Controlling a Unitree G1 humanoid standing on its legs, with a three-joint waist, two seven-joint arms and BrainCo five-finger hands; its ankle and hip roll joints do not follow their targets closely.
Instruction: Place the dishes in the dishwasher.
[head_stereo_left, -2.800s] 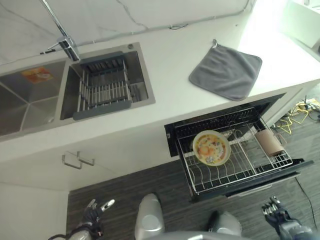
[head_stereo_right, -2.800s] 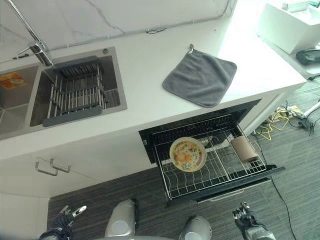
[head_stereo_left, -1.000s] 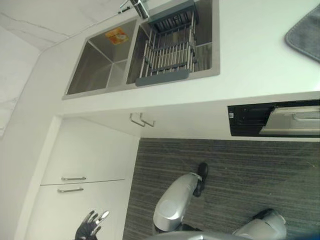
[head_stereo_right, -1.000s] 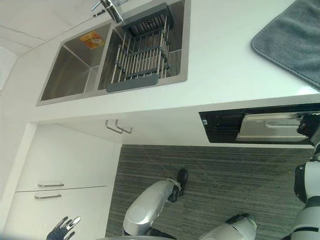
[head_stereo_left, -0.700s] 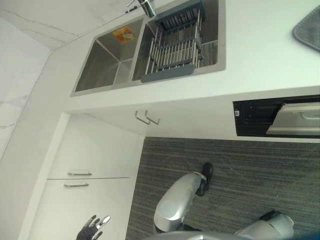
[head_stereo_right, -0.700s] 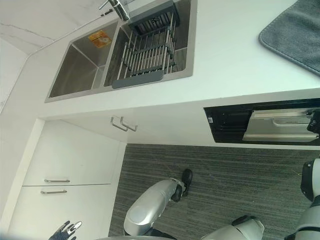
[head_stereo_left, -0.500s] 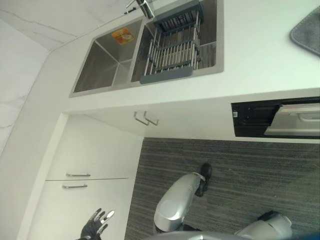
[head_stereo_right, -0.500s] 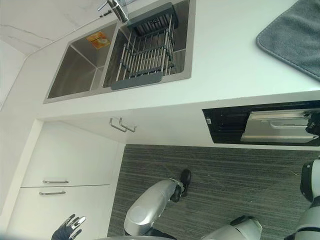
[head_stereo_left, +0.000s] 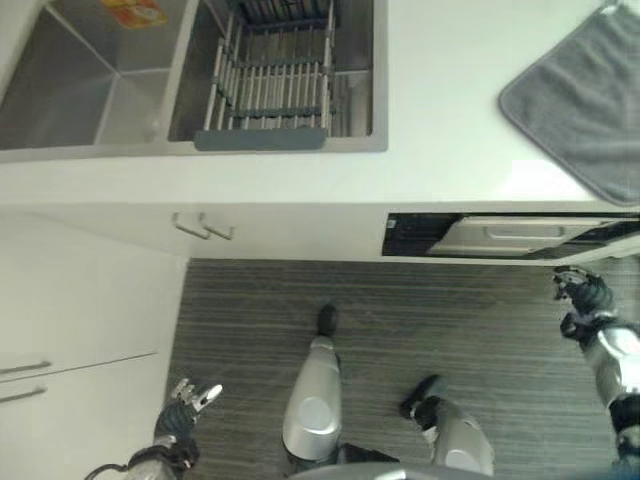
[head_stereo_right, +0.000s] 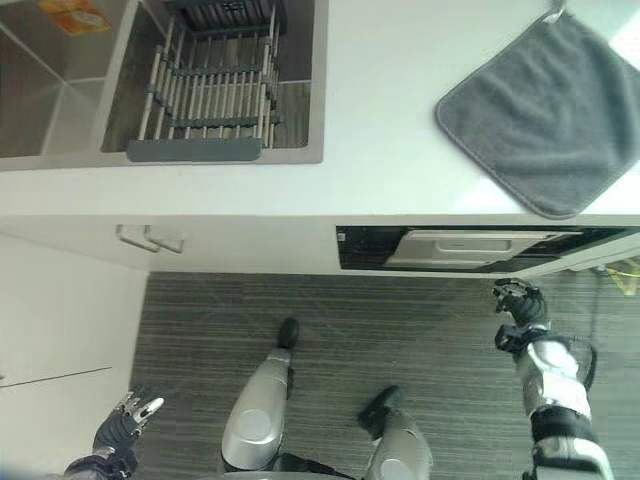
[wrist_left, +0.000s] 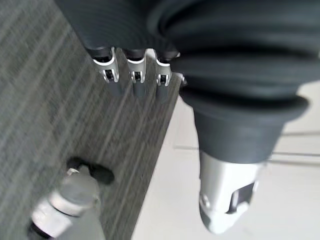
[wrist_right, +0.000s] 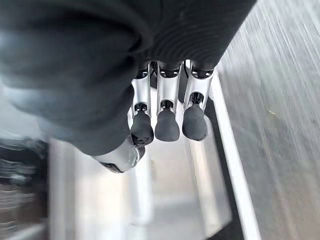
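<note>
hovering right hand (head_stereo_right: 515, 300) just beside dishwasher drawer (head_stereo_right: 470, 248), fingers relaxed

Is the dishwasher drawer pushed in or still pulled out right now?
Pushed in. The dishwasher drawer sits nearly flush under the counter, no rack or dishes visible. The right hand is just in front of it, fingers relaxed.

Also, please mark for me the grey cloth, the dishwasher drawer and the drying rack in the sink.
grey cloth (head_stereo_right: 540, 112), right eye view, middle of the cloth.
dishwasher drawer (head_stereo_right: 470, 248), right eye view, its pale front panel.
drying rack (head_stereo_right: 208, 97), right eye view, the bars at its middle.
</note>
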